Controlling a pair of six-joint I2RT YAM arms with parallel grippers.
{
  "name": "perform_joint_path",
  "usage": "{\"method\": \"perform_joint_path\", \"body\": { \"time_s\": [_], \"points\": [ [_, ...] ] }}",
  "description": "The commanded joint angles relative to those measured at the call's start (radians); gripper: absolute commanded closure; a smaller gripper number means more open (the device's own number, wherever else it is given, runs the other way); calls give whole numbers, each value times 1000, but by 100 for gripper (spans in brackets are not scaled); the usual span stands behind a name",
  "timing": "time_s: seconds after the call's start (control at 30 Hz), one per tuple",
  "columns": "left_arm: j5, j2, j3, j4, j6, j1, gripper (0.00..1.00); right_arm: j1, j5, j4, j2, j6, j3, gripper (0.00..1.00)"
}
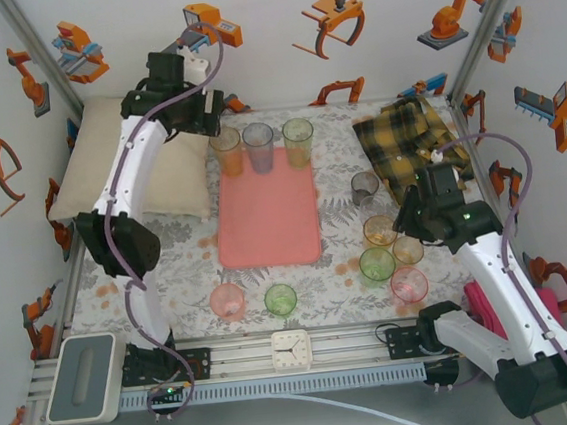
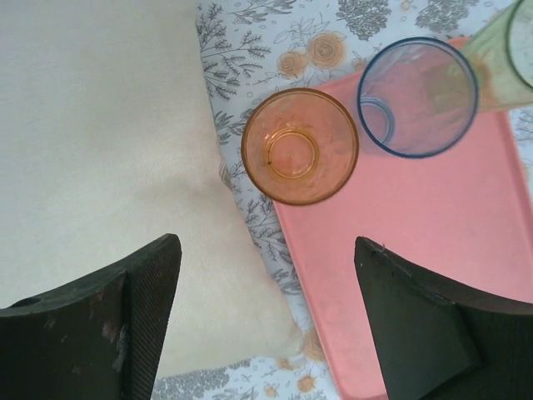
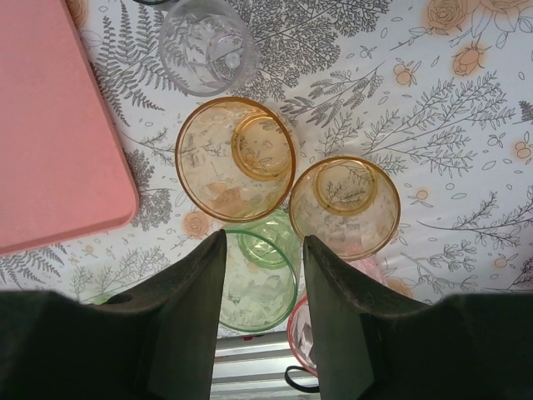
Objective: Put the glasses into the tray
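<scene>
- Top external view had the tray (image 1: 268, 224) mid-frame on the bench (image 1: 169, 274). Three of the glasses stood in a row along its upper edge: an orange glass (image 1: 225, 150), a blue glass (image 1: 258, 145) and a pale green glass (image 1: 298, 141).
- The other eight were off the tray. Six were bunched right of centre and two sat at lower middle.
- Left wrist view: the left fingers (image 2: 125, 317) were spread wide with nothing between them. The orange glass stood upright past them, right on the tray's corner and beside the pillow (image 2: 83, 125). I couldn't tell if its base was fully on the pink.
- Right wrist view: the right fingers (image 3: 183, 325) were set narrow, framing a green tumbler (image 3: 258, 287) at lower middle. I couldn't tell whether they were actually pinching it or just lined up with it.
- That tumbler was packed tight, with a big amber tumbler (image 3: 236, 158) and a smaller amber tumbler (image 3: 344, 207) touching or nearly touching just above it.
- My take was that the green tumbler was not yet the step in hand.
- To move it well, I'd squeeze gently and lift straight up clear of the amber rims before swinging over.
- Then I'd set it down on the bare pink below the row, not crowding that corner glass.
</scene>
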Motion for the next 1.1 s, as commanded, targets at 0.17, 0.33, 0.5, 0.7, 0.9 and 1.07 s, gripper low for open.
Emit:
{"method": "perform_joint_path", "body": {
  "time_s": [0.17, 0.33, 0.5, 0.7, 0.9, 1.07],
  "points": [
    [105, -324, -262, -56, 37, -7, 19, -7, -37, -6, -2, -40, 65, 58],
    [198, -565, -498, -58, 143, -35, 15, -7, -102, -22, 3, -43, 97, 58],
    [277, -771, -735, -97, 209, -53, 11, -7, -154, -90, 22, -71, 152, 58],
    [323, -895, -921, -85, 204, -51, 10, -7, -222, -158, 20, -72, 209, 58],
    [360, -890, -933, -61, 158, -38, 10, -4, -281, -171, 53, -94, 256, 58],
    [348, -885, -940, -61, 159, -32, 10, 30, -343, -54, 123, -89, 264, 60]
  ]
}}
